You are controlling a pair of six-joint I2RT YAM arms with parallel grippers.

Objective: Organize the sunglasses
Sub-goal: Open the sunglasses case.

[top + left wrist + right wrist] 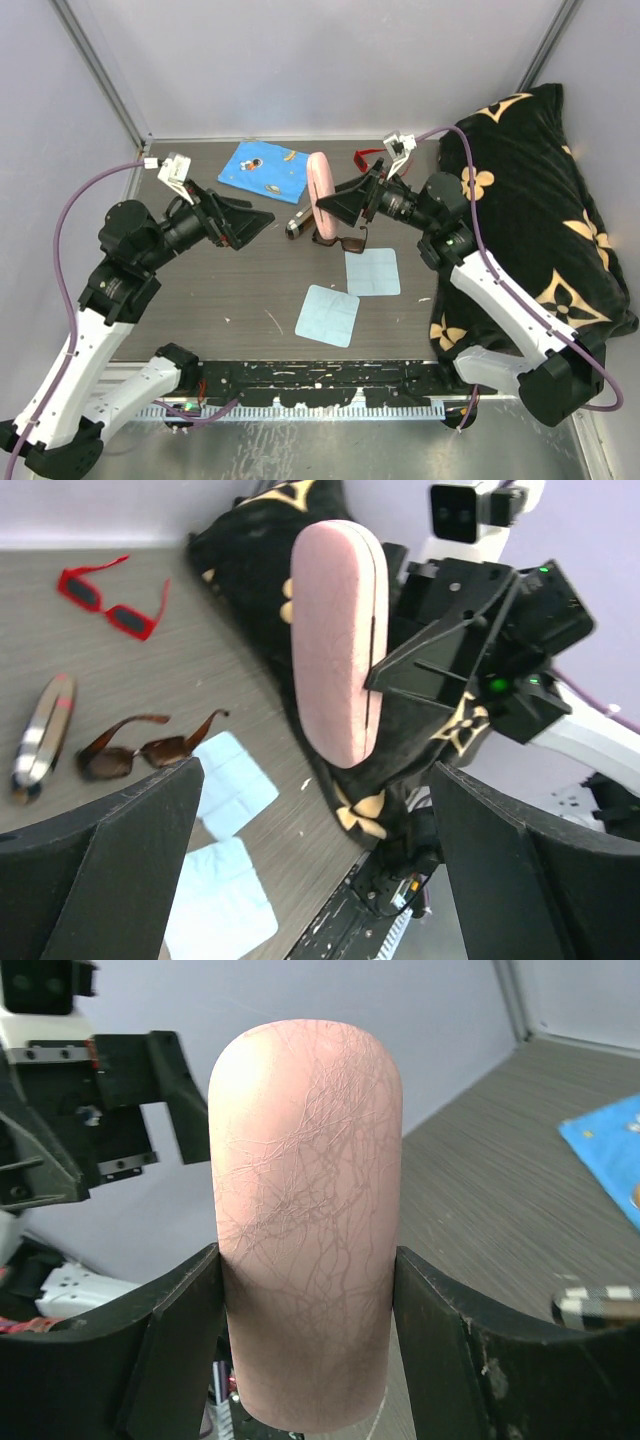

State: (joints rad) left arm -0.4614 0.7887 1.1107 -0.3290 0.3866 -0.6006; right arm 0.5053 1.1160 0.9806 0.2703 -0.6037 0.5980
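Most of red sunglasses behind right end effector.

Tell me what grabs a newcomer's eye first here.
The pink glasses case, clamped in the right tool mid-table and raised off the surface, with the left tool open facing it. Then the big black cushion with gold flowers on the right, and the red sunglasses by the far edge.

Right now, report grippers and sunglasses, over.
Left gripper open, empty. Right gripper shut on pink case, held aloft. Brown sunglasses and red sunglasses lying loose on table. Slim case beside brown pair.
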